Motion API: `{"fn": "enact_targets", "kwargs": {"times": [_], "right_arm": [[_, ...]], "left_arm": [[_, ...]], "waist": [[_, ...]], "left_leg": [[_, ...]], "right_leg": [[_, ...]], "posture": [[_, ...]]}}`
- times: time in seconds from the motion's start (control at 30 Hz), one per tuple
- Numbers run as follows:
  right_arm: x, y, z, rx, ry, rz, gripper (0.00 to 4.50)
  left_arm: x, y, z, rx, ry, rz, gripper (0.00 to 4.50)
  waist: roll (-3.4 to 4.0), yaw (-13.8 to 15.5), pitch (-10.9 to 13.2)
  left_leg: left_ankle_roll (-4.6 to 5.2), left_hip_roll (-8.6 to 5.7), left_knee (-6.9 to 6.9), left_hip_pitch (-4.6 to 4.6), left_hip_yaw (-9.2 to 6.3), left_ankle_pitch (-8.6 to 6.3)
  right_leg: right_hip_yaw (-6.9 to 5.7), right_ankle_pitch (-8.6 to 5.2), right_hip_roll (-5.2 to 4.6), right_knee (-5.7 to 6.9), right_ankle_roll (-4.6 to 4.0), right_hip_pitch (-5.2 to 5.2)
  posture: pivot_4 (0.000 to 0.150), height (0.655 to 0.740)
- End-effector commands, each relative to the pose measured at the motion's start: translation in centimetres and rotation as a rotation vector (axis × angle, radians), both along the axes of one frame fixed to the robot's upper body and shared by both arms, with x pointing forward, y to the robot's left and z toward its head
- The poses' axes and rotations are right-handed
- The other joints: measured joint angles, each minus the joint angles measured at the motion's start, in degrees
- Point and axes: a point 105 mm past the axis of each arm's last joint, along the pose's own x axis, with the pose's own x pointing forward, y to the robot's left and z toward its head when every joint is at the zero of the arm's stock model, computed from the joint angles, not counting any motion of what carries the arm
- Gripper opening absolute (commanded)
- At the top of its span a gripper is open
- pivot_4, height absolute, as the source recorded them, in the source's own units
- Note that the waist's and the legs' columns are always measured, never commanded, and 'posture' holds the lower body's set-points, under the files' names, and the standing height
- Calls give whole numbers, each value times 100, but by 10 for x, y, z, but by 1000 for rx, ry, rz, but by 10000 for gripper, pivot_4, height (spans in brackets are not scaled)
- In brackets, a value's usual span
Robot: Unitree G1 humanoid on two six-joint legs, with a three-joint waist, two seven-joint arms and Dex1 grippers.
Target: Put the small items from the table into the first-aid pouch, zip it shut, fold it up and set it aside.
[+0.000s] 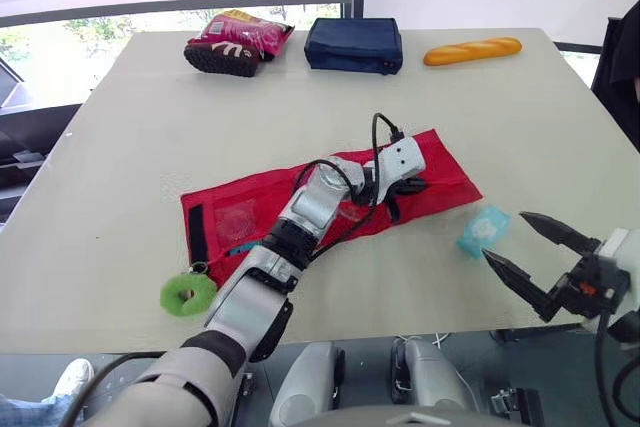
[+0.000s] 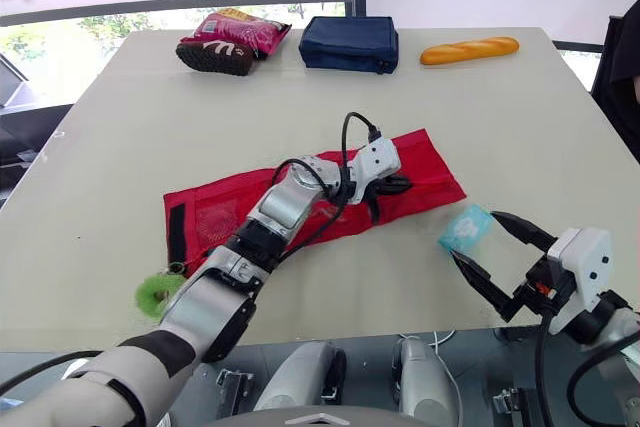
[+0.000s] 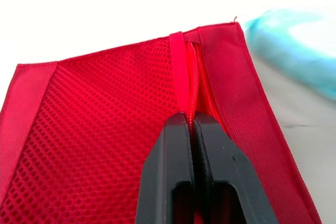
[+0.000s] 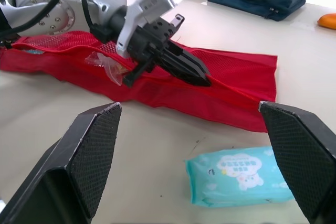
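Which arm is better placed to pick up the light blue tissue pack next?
Right. The right claw is open just beside the tissue pack, while the left claw is shut at the zipper of the red pouch, probably busy there.

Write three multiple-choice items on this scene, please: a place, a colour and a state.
1. Relative to the red pouch, where is the teal packet? A inside it; B beside it; C under it.
2. What colour is the bag at the table's far edge? A navy; B green; C yellow.
3. How is the left gripper? A wide open; B holding the packet; C shut, tips at the pouch's zip.
B: it lies just off the pouch's edge. A: its fabric is dark blue. C: the fingers press together over the zip.
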Motion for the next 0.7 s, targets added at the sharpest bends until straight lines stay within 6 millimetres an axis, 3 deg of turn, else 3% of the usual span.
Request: {"fn": "enact_targets", "kwargs": {"times": [0.03, 0.2, 0.37, 0.6, 0.7], "right_arm": [[-7, -1, 9, -28, -28, 5, 45000], [-10, -7, 1, -70, 11, -36, 45000], [0, -15, -19, -130, 83, -178, 45000], [22, -11, -35, -45, 157, -462, 45000], [33, 1, -42, 28, 200, -568, 45000]], "left_arm": [[-12, 5, 13, -36, 10, -65, 460], [-16, 12, 16, -78, 72, -42, 460], [-14, 15, 12, -89, 83, 15, 460], [-10, 18, 13, -122, 94, 77, 460], [-10, 21, 13, -128, 97, 98, 460]], "waist": [[0, -1, 0], [1, 1, 0], [1, -1, 0], [7, -1, -3], [7, -9, -4]], "left_leg": [[0, 0, 0, 0, 0, 0], [0, 0, 0, 0, 0, 0], [0, 0, 0, 0, 0, 0], [-22, 1, 0, 0, -1, 13], [-25, 0, 0, -3, -1, 14]], "right_leg": [[0, 0, 0, 0, 0, 0], [0, 0, 0, 0, 0, 0], [0, -1, 0, 0, 1, 0], [3, -1, -3, 0, 0, -2], [3, 0, -6, 0, 0, -5]], "posture": [[1500, 7397], [1500, 7397], [1500, 7397], [1500, 7397], [1500, 7397]]}}
